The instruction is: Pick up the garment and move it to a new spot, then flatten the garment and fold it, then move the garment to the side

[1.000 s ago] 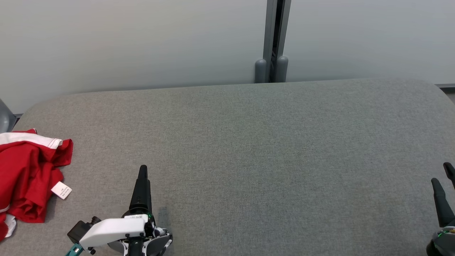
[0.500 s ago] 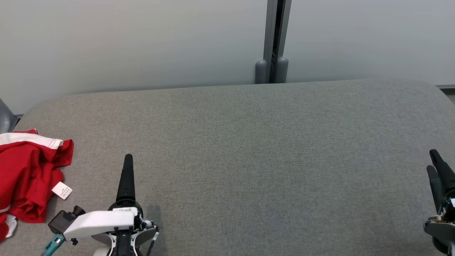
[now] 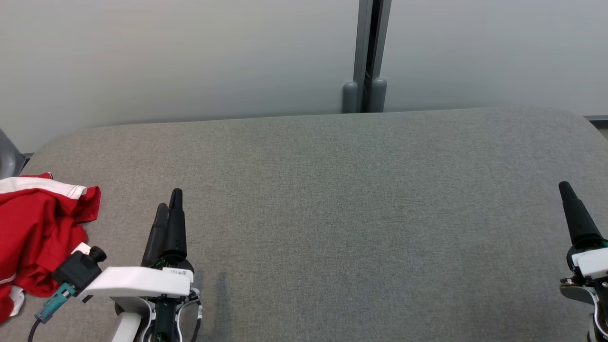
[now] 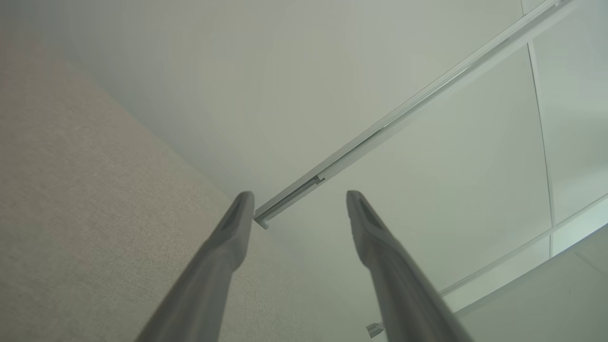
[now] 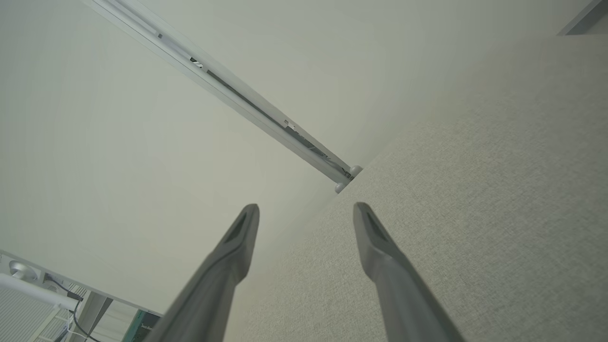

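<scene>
Fabric, grey and tightly woven, covered the whole table (image 3: 332, 190), a padded slab with rounded far corners. Behind its far edge stood pale, smooth wall panels (image 3: 166, 57), split by a grey metal post (image 3: 366, 42) with two round-topped stubs (image 3: 350, 95) at its foot.

The garment (image 3: 33, 223) lay crumpled against the table's left edge, towards the near-left corner and partly past where I could see. It was bright red, soft and heavily creased, with a white band along its upper fold. A small white tag (image 3: 81, 248) peeked out from it, half hidden behind the black camera (image 3: 78, 268) on the left wrist. Any print on the tag could not be read.

The left gripper (image 3: 169, 199) sat by the near edge, just right of the garment but apart from it, with a strip of bare cloth between them. Its long dark tapering fingers pointed at the far edge. From the wrist they stood spread with nothing between them. A white sticker (image 3: 178, 272) on its wrist carried print too small to read, and a teal plug (image 3: 52, 301) hung from the camera.

The right gripper (image 3: 566, 192) was by the right edge near the near-right corner, well away from the garment. Its fingers were likewise parted and empty.
</scene>
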